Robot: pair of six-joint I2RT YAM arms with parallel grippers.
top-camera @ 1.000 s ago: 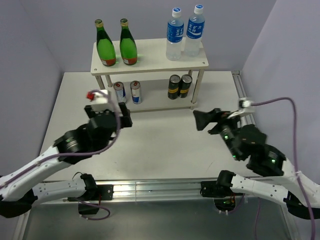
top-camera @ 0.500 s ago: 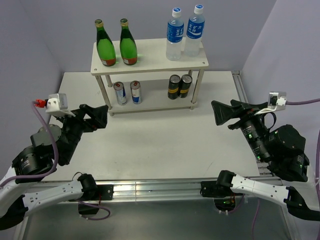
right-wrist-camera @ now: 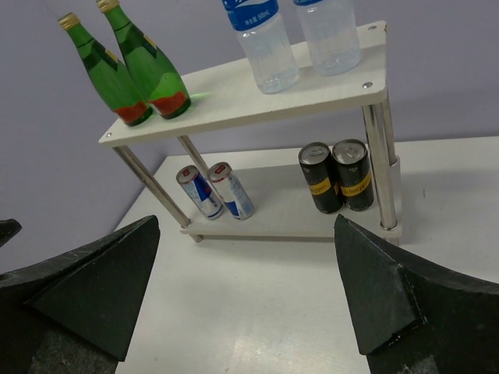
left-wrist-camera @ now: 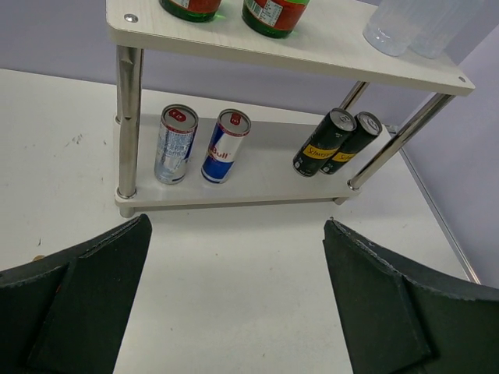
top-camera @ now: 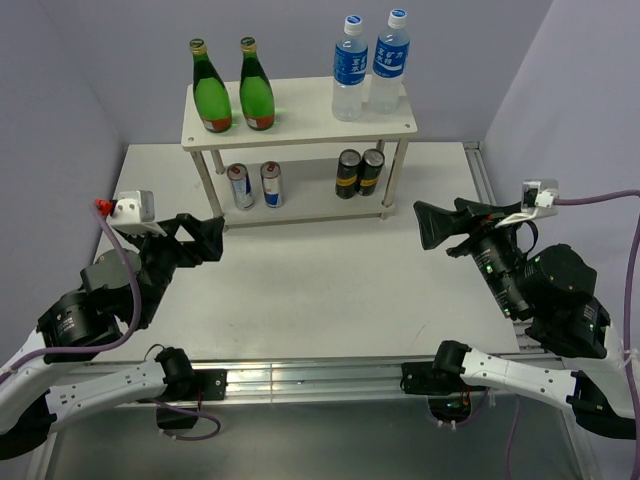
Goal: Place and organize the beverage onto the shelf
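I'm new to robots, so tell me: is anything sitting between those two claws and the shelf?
Nothing visible. Only the table surface lies between the left claw, the right claw and the shelf; both claws are open and empty.

L arm (top-camera: 90, 310) folded at elbow on L side, wrist raised, pointing fwd & inward. L gripper (top-camera: 205, 240) jaws spread wide, nothing btwn them. R arm (top-camera: 545, 300) folded likewise on R side, wrist raised. R gripper (top-camera: 425, 226) points inward-left, jaws wide apart, empty.
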